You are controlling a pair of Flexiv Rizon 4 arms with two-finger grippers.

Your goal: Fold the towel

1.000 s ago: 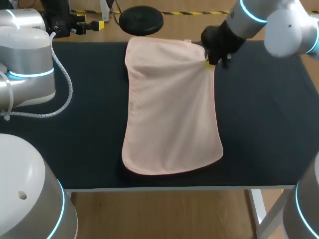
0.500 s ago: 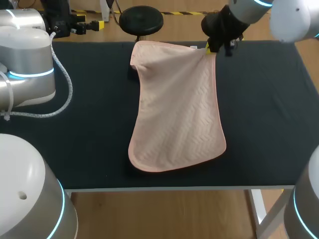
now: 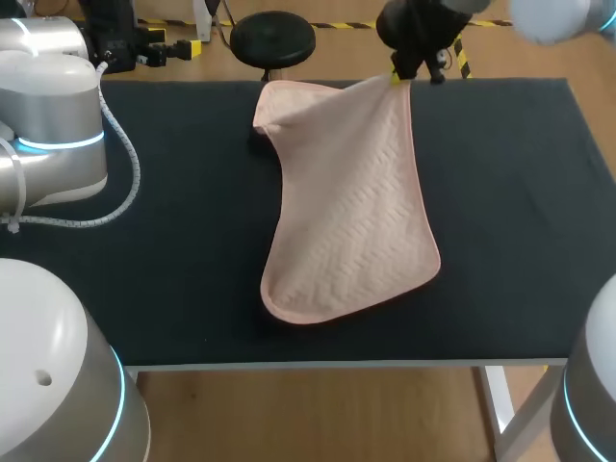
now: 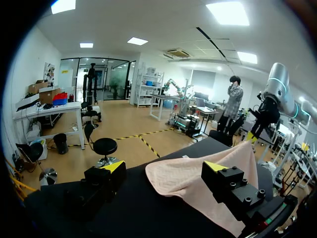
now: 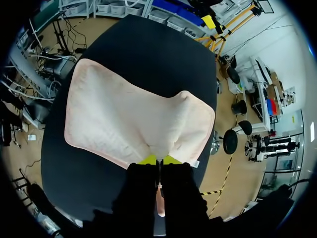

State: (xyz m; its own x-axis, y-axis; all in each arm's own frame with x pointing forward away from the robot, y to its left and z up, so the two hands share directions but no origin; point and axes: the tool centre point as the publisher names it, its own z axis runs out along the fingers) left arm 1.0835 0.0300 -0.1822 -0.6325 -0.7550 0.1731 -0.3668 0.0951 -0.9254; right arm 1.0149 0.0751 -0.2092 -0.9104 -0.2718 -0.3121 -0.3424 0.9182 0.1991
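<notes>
A pale pink towel (image 3: 351, 212) lies lengthwise on the black table (image 3: 510, 192), with its far right corner lifted off the surface. My right gripper (image 3: 402, 75) hangs over the far edge and is shut on that corner. In the right wrist view the yellow tips of the right gripper (image 5: 159, 159) pinch the towel (image 5: 129, 114) at its edge, and the cloth drapes away below them. My left gripper (image 4: 163, 168) stands wide open and empty at the table's far left. The towel (image 4: 193, 173) lies ahead of it, well clear of its fingertips (image 4: 216, 166).
My left arm (image 3: 58, 125) takes up the left side of the table, with a white cable (image 3: 125, 164) looping over the surface. Bare black tabletop lies to the right of the towel and along the near edge.
My right gripper has risen and moved toward the far edge with the towel corner. The cloth has been drawn after it, its near end sliding right. The left arm has not moved.
</notes>
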